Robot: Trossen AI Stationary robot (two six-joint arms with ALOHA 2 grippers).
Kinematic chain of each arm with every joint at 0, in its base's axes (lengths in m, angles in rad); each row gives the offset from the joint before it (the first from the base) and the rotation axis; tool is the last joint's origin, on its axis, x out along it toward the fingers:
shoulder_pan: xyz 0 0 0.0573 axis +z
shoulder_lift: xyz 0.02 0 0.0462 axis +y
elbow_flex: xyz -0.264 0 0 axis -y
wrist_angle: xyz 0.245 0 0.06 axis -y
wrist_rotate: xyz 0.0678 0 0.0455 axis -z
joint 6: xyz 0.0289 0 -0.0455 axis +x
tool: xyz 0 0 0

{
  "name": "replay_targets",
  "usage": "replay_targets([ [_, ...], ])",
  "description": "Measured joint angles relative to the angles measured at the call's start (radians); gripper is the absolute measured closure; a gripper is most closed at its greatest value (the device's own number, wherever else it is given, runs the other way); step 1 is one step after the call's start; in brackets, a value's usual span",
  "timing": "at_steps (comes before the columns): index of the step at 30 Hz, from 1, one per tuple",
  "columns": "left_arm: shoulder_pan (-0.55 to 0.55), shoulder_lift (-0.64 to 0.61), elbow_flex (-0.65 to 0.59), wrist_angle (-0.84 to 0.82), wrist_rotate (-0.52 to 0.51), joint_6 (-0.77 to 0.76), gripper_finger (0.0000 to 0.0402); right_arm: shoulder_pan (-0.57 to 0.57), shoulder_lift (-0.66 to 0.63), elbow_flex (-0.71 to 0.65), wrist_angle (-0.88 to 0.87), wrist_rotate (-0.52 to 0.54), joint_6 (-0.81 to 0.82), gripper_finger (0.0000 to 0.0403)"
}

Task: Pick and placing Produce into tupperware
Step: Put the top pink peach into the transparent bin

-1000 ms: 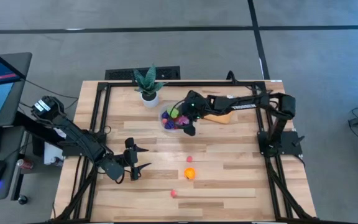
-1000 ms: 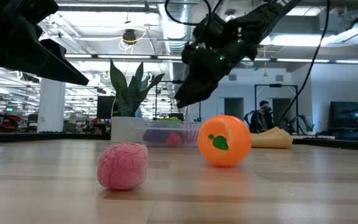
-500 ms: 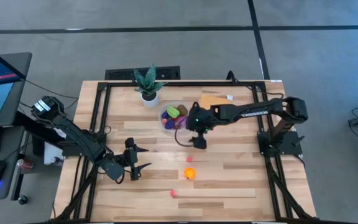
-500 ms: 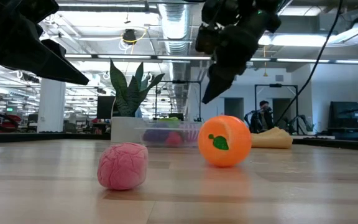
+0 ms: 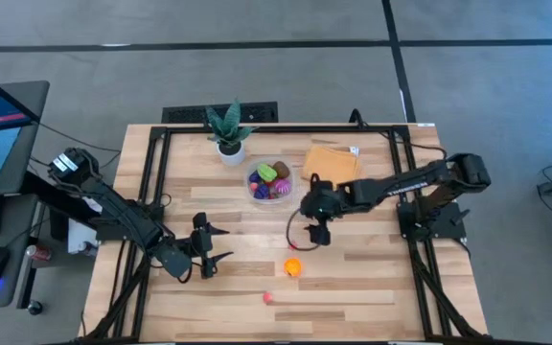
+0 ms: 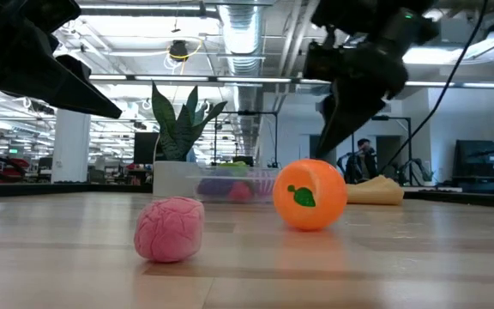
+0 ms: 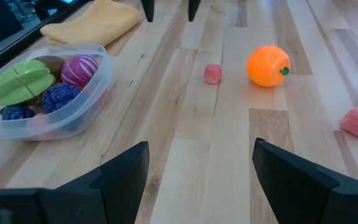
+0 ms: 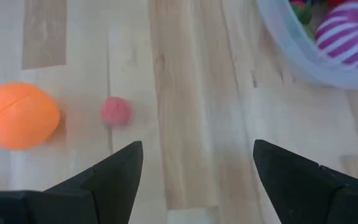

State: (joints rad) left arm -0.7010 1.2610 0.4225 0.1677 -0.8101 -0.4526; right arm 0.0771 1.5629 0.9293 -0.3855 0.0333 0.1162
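Observation:
The clear tupperware (image 5: 271, 182) stands on the table's far middle and holds several produce pieces, among them a green one (image 7: 18, 84) and a striped magenta one (image 8: 350, 34). An orange toy fruit (image 5: 293, 267), a small red piece (image 8: 115, 111) and a pink piece (image 5: 267, 298) lie loose on the wood nearer the front. My right gripper (image 5: 317, 234) hangs open above the table between the tub and the orange fruit, with nothing between its fingers. My left gripper (image 5: 215, 247) waits open at the near left, also holding nothing.
A flat orange cloth (image 5: 331, 161) lies to the right of the tub. A potted plant (image 5: 226, 131) stands at the far edge. A black frame (image 5: 156, 182) runs along the table's sides. Bare wood lies between my left gripper and the loose pieces.
My right gripper has swung away from above the tub toward the table's near edge and a little to the right, tipping further downward, and now hangs over the wood near the small red piece and the orange fruit. No produce has moved.

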Motion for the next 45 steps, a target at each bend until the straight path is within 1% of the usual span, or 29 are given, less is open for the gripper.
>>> replay_targets([
  [2,0.000,0.000,0.000,0.002,0.000,0.001,0.0125,0.026,-0.023,-0.047,0.052,0.030,0.028,0.0074],
  [8,0.000,0.000,0.000,-0.002,0.000,0.002,0.0125,0.119,-0.072,-0.182,0.306,0.125,0.085,0.0075],
  [16,0.000,0.000,0.000,-0.005,-0.001,0.010,0.0125,0.229,-0.070,-0.298,0.538,0.279,0.172,0.0075],
  [20,0.000,0.000,0.000,-0.005,-0.001,0.011,0.0125,0.262,-0.070,-0.354,0.670,0.335,0.186,0.0075],
  [22,0.000,0.000,0.000,-0.005,-0.001,0.011,0.0125,0.270,-0.070,-0.382,0.727,0.336,0.200,0.0075],
  [25,0.000,0.000,0.000,-0.005,-0.001,0.011,0.0125,0.270,-0.070,-0.410,0.768,0.336,0.228,0.0075],
  [33,0.000,0.000,0.000,-0.005,-0.002,0.011,0.0125,0.278,-0.070,-0.429,0.791,0.334,0.251,0.0076],
  [37,0.000,0.000,0.000,-0.005,-0.008,0.011,0.0125,0.291,0.003,-0.430,0.840,0.331,0.253,0.0086],
  [39,0.000,0.000,0.000,-0.005,-0.008,0.011,0.0125,0.296,0.061,-0.427,0.912,0.326,0.253,0.0091],
  [41,0.000,0.000,0.000,-0.003,-0.008,0.014,0.0125,0.296,0.109,-0.429,0.942,0.327,0.246,0.0095],
  [45,0.000,0.000,0.000,-0.002,-0.009,0.016,0.0125,0.288,0.143,-0.426,1.019,0.323,0.235,0.0097],
])
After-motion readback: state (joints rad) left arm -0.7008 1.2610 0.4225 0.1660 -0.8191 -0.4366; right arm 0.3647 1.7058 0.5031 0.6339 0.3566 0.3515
